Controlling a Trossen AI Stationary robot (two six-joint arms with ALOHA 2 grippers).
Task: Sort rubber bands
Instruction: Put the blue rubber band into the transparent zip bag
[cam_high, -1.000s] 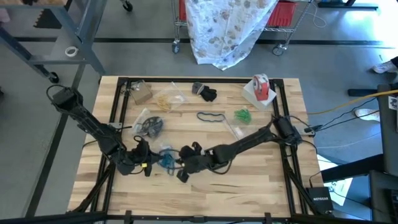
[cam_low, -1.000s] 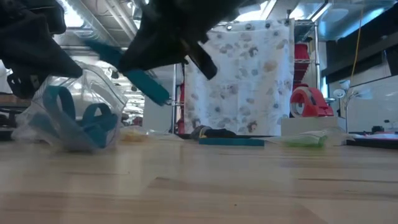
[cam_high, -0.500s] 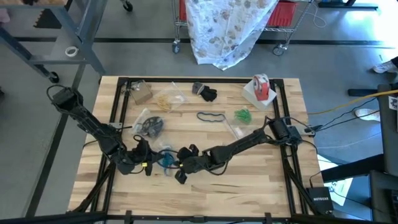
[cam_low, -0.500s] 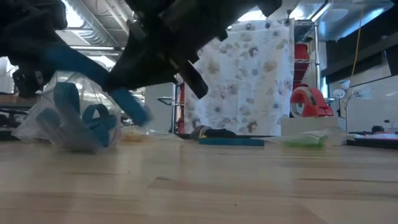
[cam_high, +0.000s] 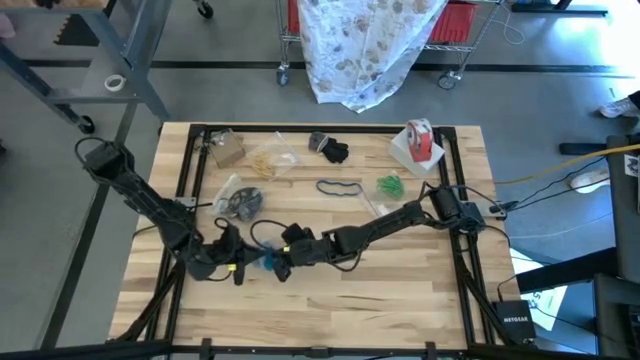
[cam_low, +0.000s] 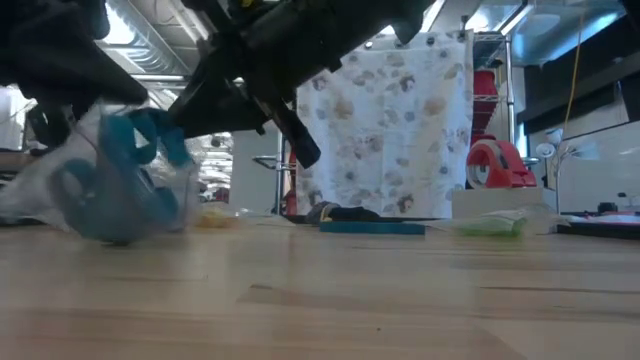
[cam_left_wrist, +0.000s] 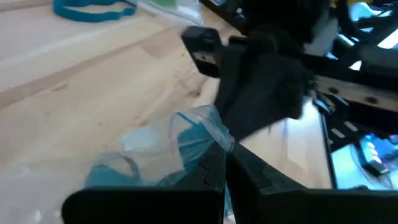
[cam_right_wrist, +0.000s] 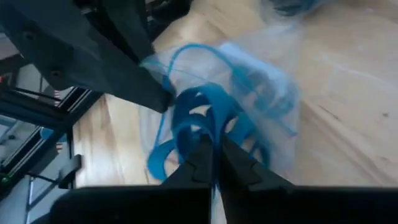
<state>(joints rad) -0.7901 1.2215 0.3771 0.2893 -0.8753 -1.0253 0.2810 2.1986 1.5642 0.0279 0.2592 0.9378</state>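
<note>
Several heaps of rubber bands are on the bench already, so you're mid-task, not near done. Your left pincer is clenched on the edge of a clear bag holding the teal bands at the near-left middle of the bench; your right pincer is clenched too, fingertips pushed in at the bag's mouth right against those teal loops, and it looks pinched on one, though you can't fully confirm that. The teal sort looks partly done: one teal band lies loose mid-bench, well apart from the bag. The green bands sit in a small pile toward the right, in a clear bag, a black and grey glove lies at the far edge, and the tan bands lie far-left of centre, seemingly in clear plastic. A second bag with dark bands sits just beyond the left pincer. A tape roll stands in the far right corner. On writing: nothing on the bench is readable; only a black box on the floor, off the near right corner, carries white lettering that seems to read NETGEAR.
</note>
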